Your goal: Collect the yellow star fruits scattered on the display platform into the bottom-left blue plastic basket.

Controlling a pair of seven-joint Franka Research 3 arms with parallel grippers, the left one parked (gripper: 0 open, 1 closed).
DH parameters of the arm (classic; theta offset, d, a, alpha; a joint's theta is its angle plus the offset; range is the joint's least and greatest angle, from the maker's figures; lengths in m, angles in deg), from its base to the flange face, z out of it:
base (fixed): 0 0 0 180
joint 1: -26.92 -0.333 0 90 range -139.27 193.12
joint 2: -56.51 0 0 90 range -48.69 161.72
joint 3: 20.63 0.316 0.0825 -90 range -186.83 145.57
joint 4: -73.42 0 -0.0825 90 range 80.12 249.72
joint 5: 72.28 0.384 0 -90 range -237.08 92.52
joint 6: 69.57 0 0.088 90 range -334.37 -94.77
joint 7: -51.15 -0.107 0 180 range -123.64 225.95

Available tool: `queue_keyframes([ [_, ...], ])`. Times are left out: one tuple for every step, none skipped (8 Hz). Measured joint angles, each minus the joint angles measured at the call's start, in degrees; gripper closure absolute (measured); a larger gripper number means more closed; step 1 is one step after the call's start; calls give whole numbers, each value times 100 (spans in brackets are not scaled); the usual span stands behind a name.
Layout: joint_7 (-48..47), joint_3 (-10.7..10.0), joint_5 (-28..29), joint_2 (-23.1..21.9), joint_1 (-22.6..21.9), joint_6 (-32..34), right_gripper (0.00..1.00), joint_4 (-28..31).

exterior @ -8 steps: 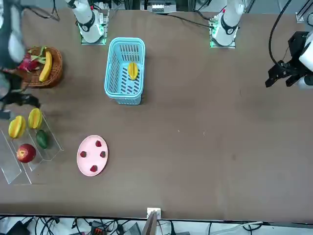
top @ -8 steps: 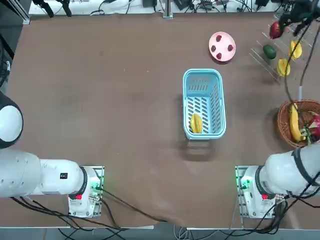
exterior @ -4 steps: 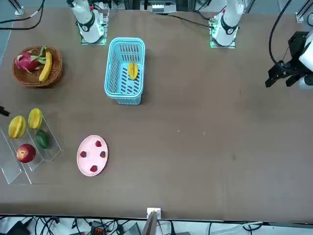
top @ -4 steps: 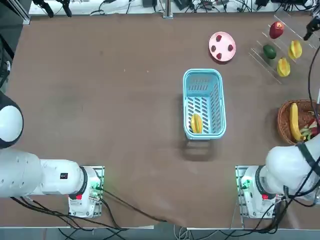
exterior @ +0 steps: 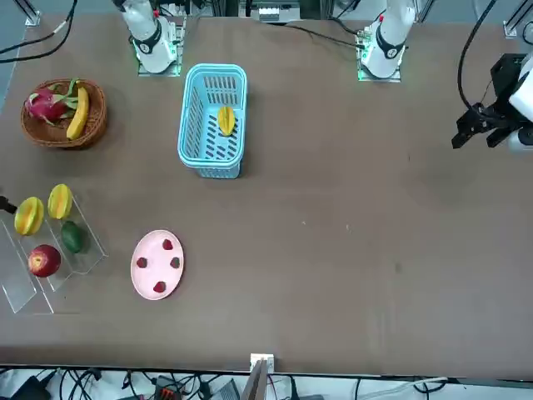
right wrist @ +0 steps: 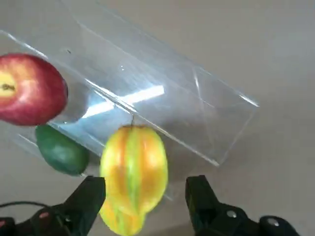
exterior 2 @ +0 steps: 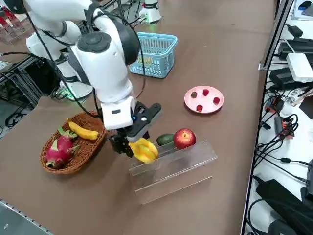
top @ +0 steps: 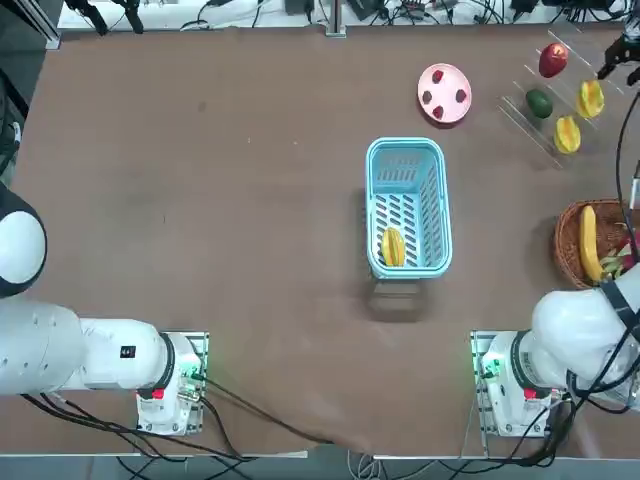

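The hand (right wrist: 145,196) hung over the display platform (right wrist: 197,108), fingers spread wide either side of a star fruit (right wrist: 134,164), nothing gripped. Its long axis ran lengthwise between the fingers, tip toward the rack. The closing fingers could have nudged the neighbouring star fruit (right wrist: 120,221) off the tier.

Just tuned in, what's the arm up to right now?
The right gripper hangs open over the clear display platform, its fingers straddling a star fruit without closing on it. A second star fruit sits beside it, and one star fruit already lies in the blue basket.
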Motion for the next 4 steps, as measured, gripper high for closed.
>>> queue_keyframes([
  [-15, -1, 57, 129, 33, -151, 1, 3],
  [-18, -1, 73, 228, 54, -220, 1, 5],
  [-37, -1, 79, 281, 59, -231, 1, 18],
  [-86, 1, 85, 280, 58, -230, 1, 35],
])
